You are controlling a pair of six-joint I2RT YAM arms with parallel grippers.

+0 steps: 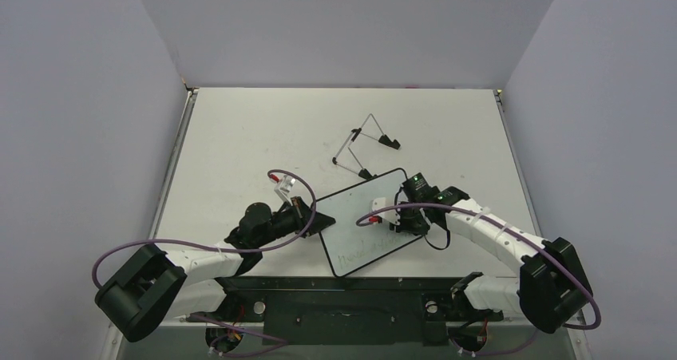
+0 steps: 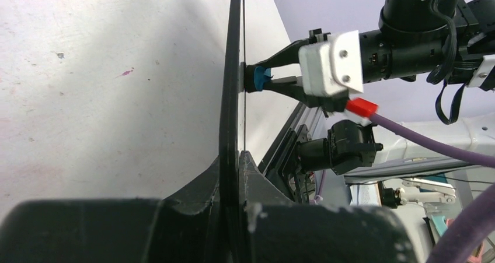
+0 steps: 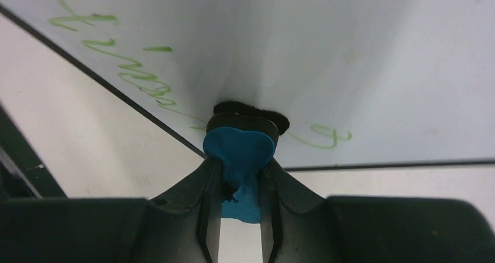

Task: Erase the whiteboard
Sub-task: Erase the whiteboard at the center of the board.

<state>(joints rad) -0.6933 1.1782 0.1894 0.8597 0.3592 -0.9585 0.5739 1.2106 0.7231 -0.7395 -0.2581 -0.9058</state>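
The whiteboard [image 1: 363, 220], white with a thin black frame, is held tilted above the table centre. It bears green handwriting [image 3: 111, 47] along its near edge. My left gripper [image 1: 313, 219] is shut on the board's left edge, which runs edge-on through the left wrist view [image 2: 232, 100]. My right gripper [image 1: 397, 223] is shut on the blue-and-black eraser [image 3: 240, 149], whose black pad presses on the board face by the writing. The eraser also shows in the left wrist view [image 2: 257, 78], touching the board.
The thin wire easel stand [image 1: 364, 147] with black feet lies on the table behind the board. Grey walls enclose the table on three sides. A black rail [image 1: 335, 292] runs along the near edge between the arm bases.
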